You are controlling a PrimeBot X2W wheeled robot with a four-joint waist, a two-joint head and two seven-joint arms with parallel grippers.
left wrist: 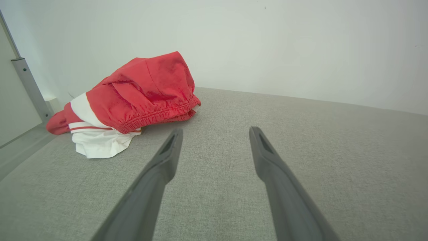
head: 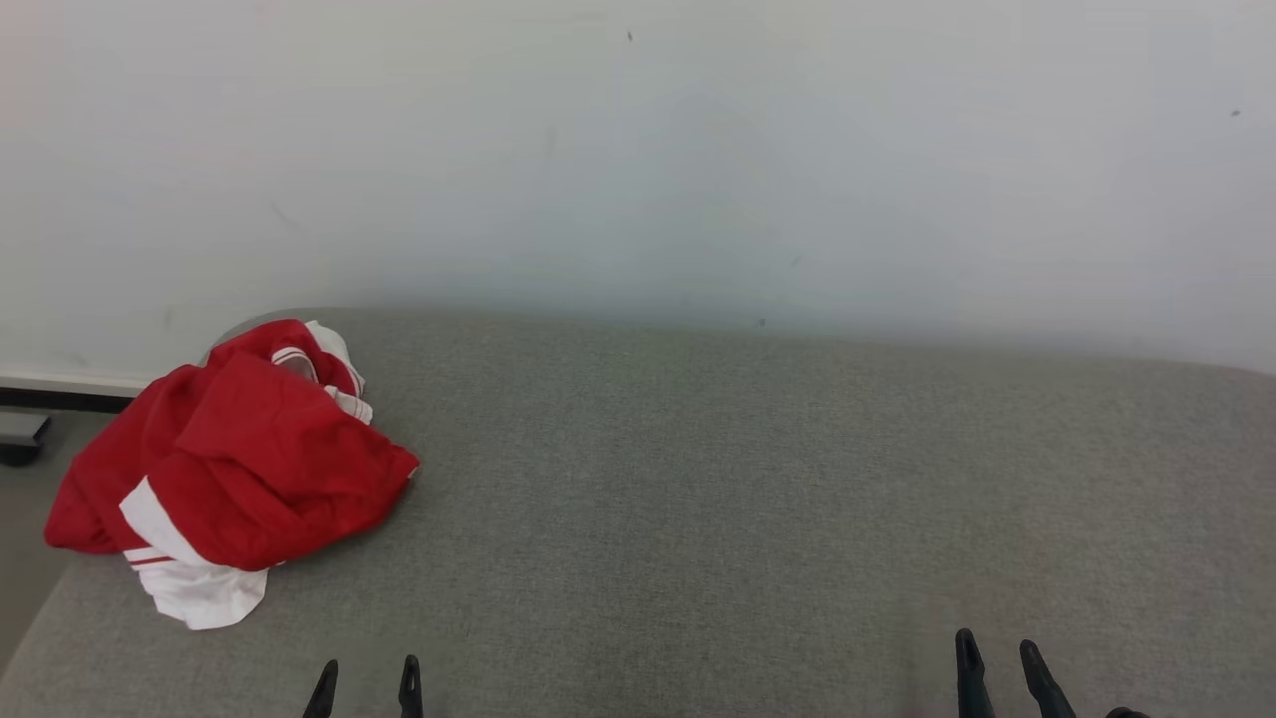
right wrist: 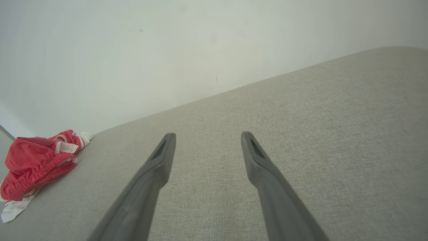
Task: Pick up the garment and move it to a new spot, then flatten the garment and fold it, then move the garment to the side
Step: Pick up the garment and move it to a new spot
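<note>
Head view gives you the pale wall (head: 638, 150) across the whole upper half, marked by a few small dark specks. Below it, the grey woven surface (head: 748, 499) runs the width of the picture and has a rounded far-left corner. Past that corner you can see a strip of floor (head: 25, 519) and a dark baseboard (head: 60, 399) along the foot of the wall.

The garment (head: 229, 469) lies in a crumpled heap on the far-left part of the surface, close to the rounded corner and the wall. It is red with white panels and thin red stripes. Your left wrist view shows a gathered elastic band along its near side, with a white flap spread on the grey fabric below. Its left part reaches out past the surface's left edge.

Your left gripper (head: 371, 661) sits at the bottom edge, left of centre, with its fingers spread apart and empty. The garment lies ahead of it and to its left, apart from the fingertips. Your right gripper (head: 995, 638) sits at the lower right, likewise released and empty, over bare grey fabric. It is well apart from the garment, which shows at the far left of the right wrist view.

Smallest, in the left wrist view, a grey metal post (left wrist: 30, 87) rises at a slant at the left edge, behind the garment.
</note>
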